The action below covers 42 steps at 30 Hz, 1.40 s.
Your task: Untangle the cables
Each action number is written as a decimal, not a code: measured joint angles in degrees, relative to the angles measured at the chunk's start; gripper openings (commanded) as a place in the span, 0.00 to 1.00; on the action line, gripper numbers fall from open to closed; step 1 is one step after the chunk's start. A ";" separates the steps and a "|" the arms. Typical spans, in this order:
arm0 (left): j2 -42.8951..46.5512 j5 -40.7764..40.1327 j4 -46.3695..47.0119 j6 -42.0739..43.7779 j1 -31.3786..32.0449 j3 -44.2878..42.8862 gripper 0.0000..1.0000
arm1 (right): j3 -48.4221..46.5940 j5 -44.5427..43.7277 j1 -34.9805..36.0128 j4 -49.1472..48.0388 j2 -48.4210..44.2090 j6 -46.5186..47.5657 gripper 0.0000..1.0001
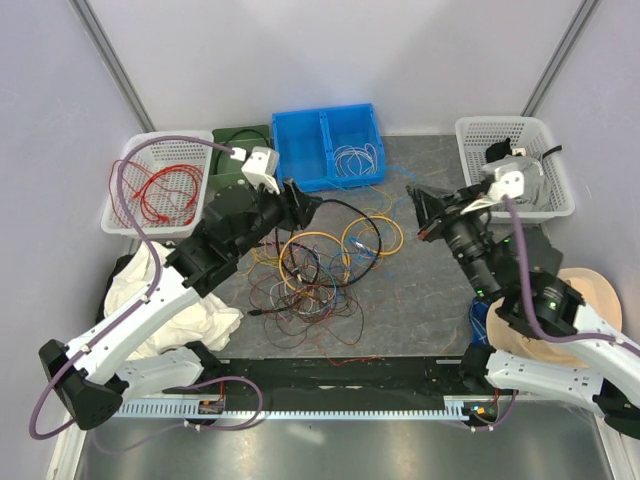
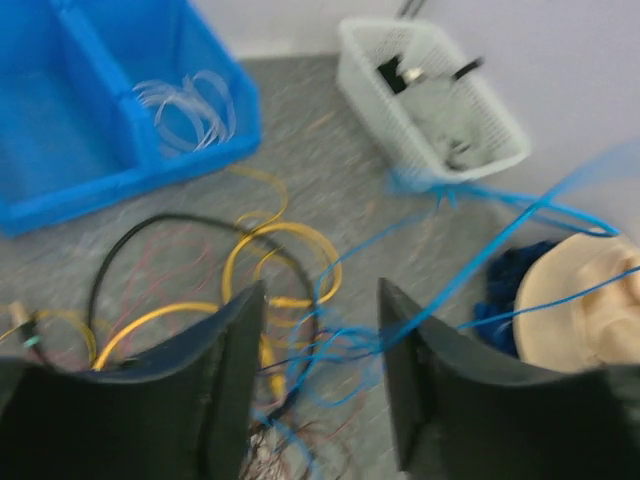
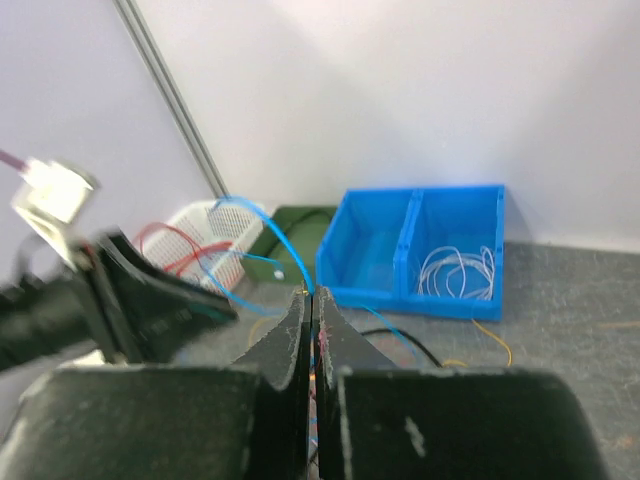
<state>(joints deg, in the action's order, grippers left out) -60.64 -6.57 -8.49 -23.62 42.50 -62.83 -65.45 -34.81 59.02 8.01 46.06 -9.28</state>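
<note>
The cables (image 1: pixel 320 270) lie in a knotted heap mid-worktop (image 1: pixel 420 300), in front of the blue bin (image 1: pixel 330 145): yellow loops, a black one, and fine red and brown wires. The left pincer (image 1: pixel 308 203) sits over the heap's far left edge. The right pincer (image 1: pixel 414 205) is up by the heap's far right edge.

In the left wrist view, the left pincer (image 2: pixel 320 350) has its jaws wide apart and grips nothing. Blue wire crosses the gap between the fingers (image 2: pixel 235 370), with the yellow loops below; that view is blurred. The right pincer (image 3: pixel 312 300) is pressed closed on a blue strand (image 3: pixel 270 222), which arcs up and left from the tips.

The left arm stretches diagonally from its near-left base, forward and rightward, wrist roughly level above the heap. The right arm rises from its near-right base and leans leftward, its pincer pointing roughly level across the worktop at the left pincer.
</note>
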 measured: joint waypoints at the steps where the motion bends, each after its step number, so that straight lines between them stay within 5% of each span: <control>1: 0.07 -0.57 -0.61 -0.39 0.00 1.33 0.99 | -1.40 -0.15 0.00 0.55 -0.09 0.11 0.00; 16: 8.20 -4.68 -4.98 -1.57 -0.02 5.68 1.00 | -10.32 1.38 0.00 5.46 4.17 1.11 0.00; 21: 13.46 8.74 15.63 -0.22 -0.02 16.59 1.00 | -13.70 3.96 0.00 6.75 5.77 -0.17 0.00; 26: 6.71 21.09 33.86 -0.17 0.72 21.38 1.00 | -16.79 6.84 0.00 7.82 7.56 -2.56 0.00; 42: -8.57 28.13 53.46 0.76 4.87 20.68 1.00 | -44.11 16.24 0.00 13.03 17.14 -3.98 0.00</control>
<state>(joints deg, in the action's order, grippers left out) -69.21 21.56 44.97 -22.85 47.37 -42.15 -109.56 -18.57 59.02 21.04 63.20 -13.26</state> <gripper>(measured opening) 0.993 0.007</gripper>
